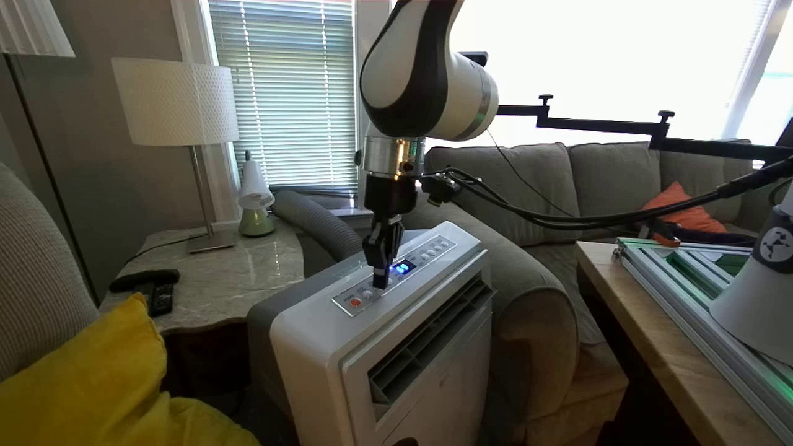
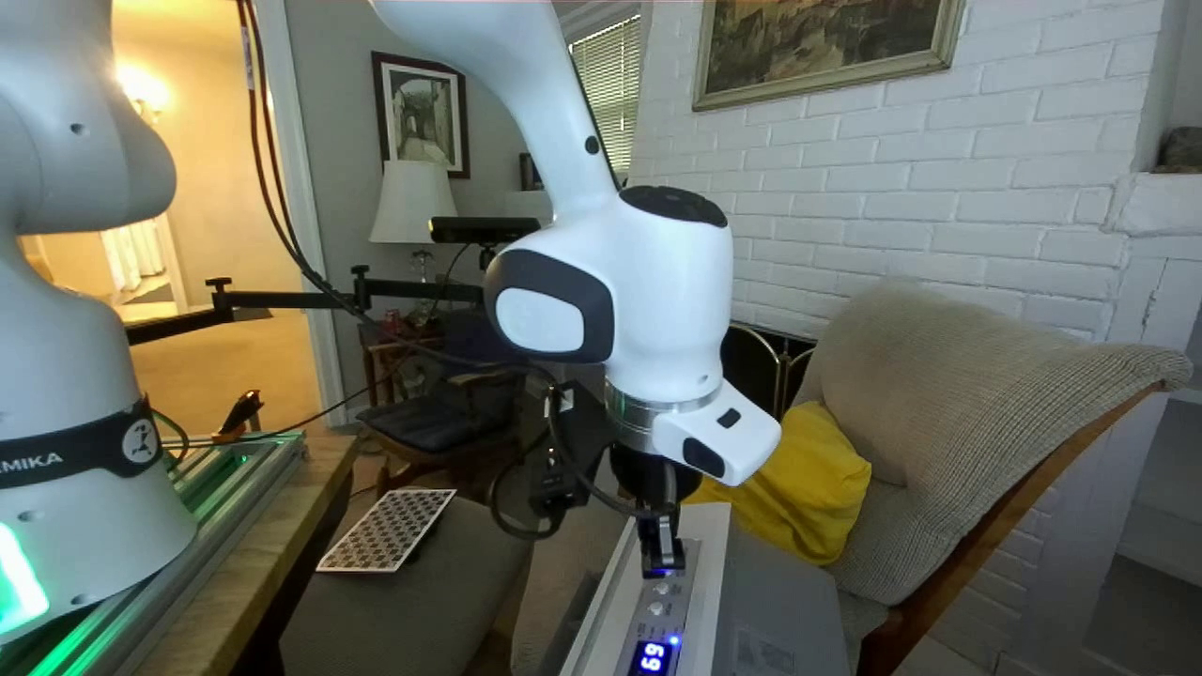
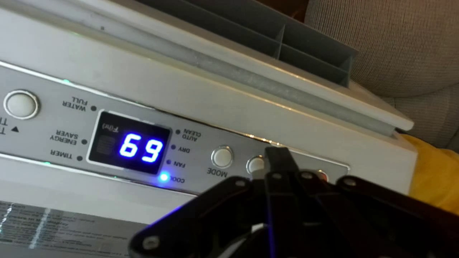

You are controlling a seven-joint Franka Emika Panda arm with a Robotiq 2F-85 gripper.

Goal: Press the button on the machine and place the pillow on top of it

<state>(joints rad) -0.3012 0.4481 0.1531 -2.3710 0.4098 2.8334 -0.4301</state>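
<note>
Bent arm, tool downward, over machine

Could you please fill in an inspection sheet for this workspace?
Surface: top of the machine, carrying a control strip.
Job's things: display reads 69, with a blue light lit; pillow on the armchair, not yet on the machine.
Clutter: black remote-like device on the side table; patterned board on grey upholstery.
Gripper: shut, tips at the control strip; whether it presses a button cannot be told.
Cables: black, slung alongside the arm.
Surroundings: sofa beside the machine; lamp on the side table.
</note>
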